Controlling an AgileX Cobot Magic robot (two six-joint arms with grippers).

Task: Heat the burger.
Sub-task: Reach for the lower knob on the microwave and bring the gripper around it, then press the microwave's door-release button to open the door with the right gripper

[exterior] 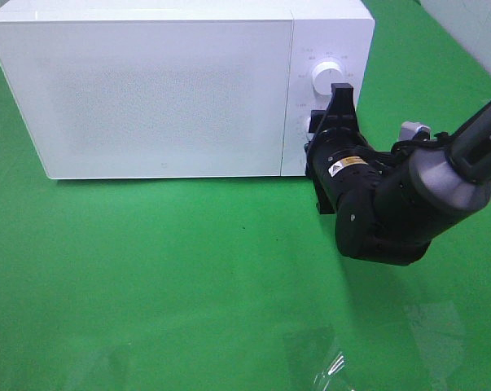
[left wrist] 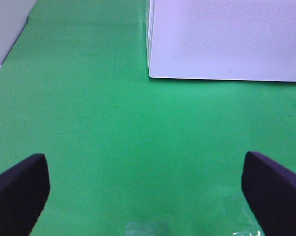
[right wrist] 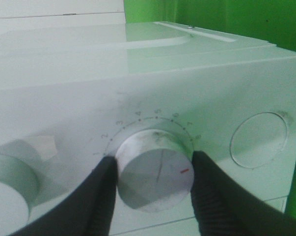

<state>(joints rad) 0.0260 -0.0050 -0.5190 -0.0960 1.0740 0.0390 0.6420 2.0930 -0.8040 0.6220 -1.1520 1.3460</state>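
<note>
The right end effector (right wrist: 154,164) clamps its two fingers on either side of the numbered knob (right wrist: 155,184). This is the lower of two knobs on the one white microwave (exterior: 164,90), below the upper knob (exterior: 325,77). One round button (right wrist: 259,140) sits beside it. The microwave door is closed, so where the burger is cannot be told. The left end effector (left wrist: 147,191) gapes wide over the green bench (exterior: 147,269) in front of the microwave.

We count one white microwave (exterior: 147,90), two round dials (right wrist: 155,169) (right wrist: 8,184) and one round button (right wrist: 258,140) on its panel, one black robot arm (exterior: 392,195), one green counter (exterior: 147,269).
</note>
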